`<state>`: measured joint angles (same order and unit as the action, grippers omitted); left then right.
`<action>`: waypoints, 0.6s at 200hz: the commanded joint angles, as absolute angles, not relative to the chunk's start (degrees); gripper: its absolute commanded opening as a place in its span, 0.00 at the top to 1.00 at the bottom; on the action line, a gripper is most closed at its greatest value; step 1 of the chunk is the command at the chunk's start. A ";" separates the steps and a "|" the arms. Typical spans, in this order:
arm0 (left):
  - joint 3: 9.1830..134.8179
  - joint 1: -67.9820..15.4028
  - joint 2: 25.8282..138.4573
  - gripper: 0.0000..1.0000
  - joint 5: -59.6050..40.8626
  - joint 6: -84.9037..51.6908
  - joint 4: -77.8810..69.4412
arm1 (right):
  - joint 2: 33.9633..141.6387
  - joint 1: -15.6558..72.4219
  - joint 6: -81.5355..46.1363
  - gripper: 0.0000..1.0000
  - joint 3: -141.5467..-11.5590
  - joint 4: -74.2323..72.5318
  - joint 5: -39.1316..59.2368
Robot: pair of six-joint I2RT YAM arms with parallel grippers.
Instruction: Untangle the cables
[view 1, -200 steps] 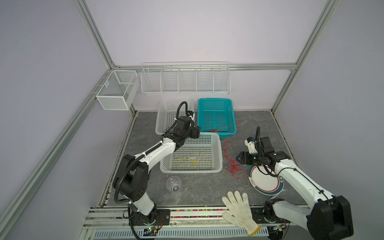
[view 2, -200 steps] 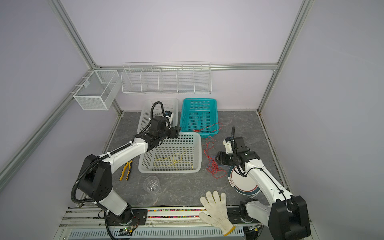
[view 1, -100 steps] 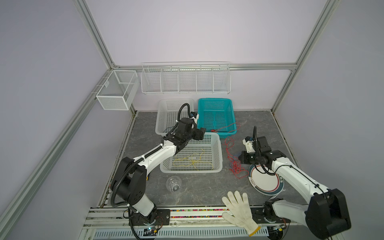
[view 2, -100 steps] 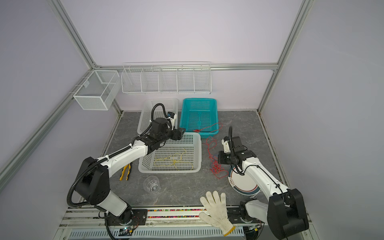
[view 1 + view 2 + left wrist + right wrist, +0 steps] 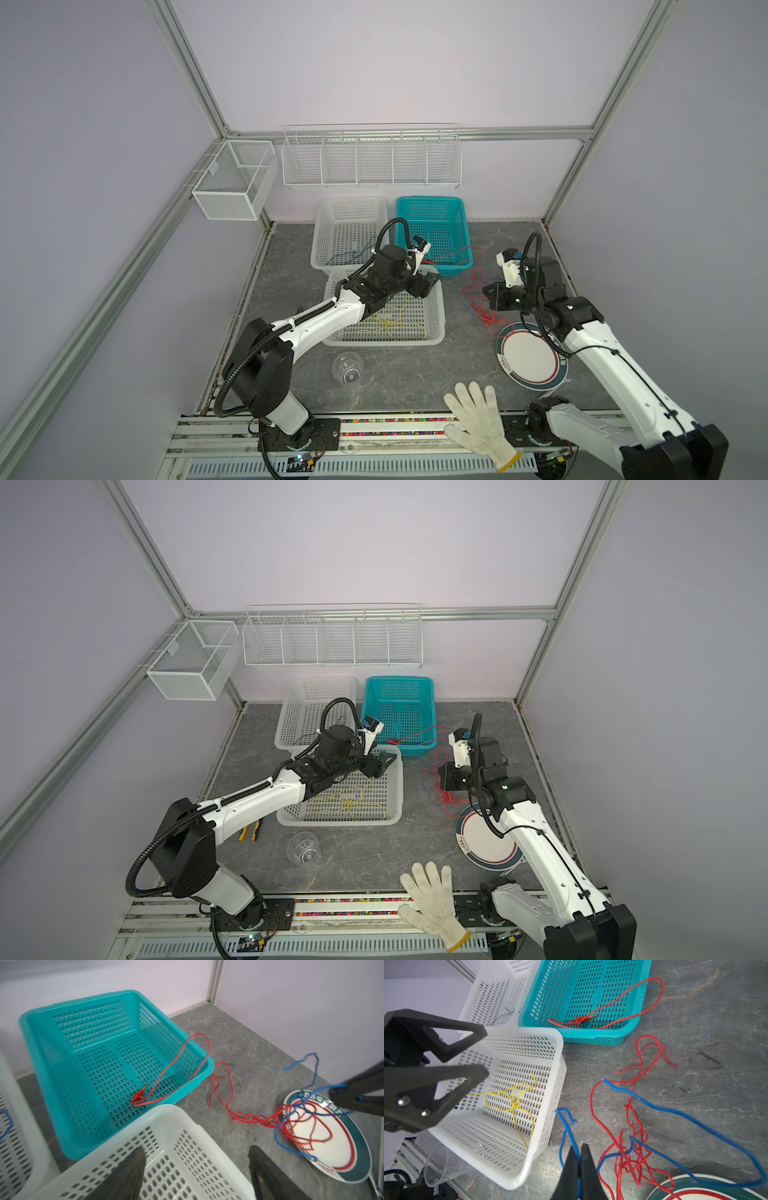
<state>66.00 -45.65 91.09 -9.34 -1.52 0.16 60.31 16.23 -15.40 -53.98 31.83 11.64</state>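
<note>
In a top view we see the yellow cable (image 5: 390,324) coiled in the near white basket (image 5: 440,316), and the red cable (image 5: 488,318) running from the teal basket (image 5: 465,235) rightward across the tabletop (image 5: 415,374). In the left wrist view the left tool (image 5: 196,1153) stands apart over that white basket. In the right wrist view the right tool (image 5: 578,1147) is clamped on the blue cable (image 5: 618,1088), which loops among the red strands.

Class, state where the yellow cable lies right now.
In both top views, the yellow cable lies inside the near white basket at centre, just in front of the teal basket.

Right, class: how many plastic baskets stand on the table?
3: one white basket at the back, the teal basket beside it, and a second white basket in front of both, holding the yellow cable. None seems hidden.
</note>
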 commanded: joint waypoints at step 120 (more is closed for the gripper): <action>69.08 -50.63 95.43 0.23 -21.30 4.10 -5.93 | 61.43 16.43 -13.45 0.93 -54.41 29.24 21.42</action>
